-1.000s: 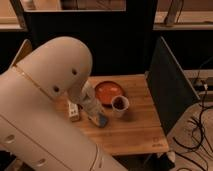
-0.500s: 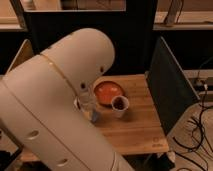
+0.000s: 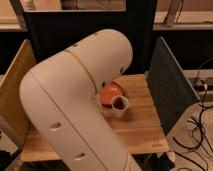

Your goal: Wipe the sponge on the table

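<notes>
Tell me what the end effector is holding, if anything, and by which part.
Cannot be told: the end effector is hidden behind the white arm, which blocks the table left of the orange plate. No sponge shows.

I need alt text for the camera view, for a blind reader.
A large white robot arm fills the left and middle of the view, bent over a light wooden table and hiding much of it. An orange plate and a white cup with dark contents stand beside it. The gripper and the sponge are not visible.
</notes>
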Motion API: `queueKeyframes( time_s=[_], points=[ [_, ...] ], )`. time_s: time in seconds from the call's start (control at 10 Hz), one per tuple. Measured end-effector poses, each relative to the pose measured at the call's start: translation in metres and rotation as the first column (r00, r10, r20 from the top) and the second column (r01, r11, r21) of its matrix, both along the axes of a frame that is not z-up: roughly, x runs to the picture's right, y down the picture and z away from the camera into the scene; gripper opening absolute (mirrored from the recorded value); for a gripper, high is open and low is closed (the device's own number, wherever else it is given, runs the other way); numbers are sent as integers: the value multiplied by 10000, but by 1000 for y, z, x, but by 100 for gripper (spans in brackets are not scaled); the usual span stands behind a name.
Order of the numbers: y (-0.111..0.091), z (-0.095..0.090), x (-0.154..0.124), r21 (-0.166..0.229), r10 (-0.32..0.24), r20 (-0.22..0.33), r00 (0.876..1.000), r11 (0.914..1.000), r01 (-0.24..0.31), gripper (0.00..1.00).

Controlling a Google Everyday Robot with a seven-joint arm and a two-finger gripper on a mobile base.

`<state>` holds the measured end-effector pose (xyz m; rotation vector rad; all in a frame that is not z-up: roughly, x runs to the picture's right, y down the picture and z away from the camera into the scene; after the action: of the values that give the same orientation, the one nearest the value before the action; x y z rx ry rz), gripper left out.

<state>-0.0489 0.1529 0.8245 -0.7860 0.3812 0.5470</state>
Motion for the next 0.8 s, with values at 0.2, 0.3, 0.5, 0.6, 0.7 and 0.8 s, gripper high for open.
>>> queueKeyframes(
  time_s=[0.2,0.3,0.5,0.6,0.7,0.8],
  points=[
    [-5,4,3,-91,8,-42,10000,10000,-9,80],
    [-15,7,5,19,137,-72,9999,9999,-137,80],
    [-48,8,12,442,793,-124,9968,9959,-787,80],
    [-78,6,21,786,1490,-110,9888,9859,-1477,80],
    [-100,2,30,957,2178,-56,9760,9716,-2163,80],
    [-112,0,39,957,2706,7,9627,9582,-2695,80]
  ],
)
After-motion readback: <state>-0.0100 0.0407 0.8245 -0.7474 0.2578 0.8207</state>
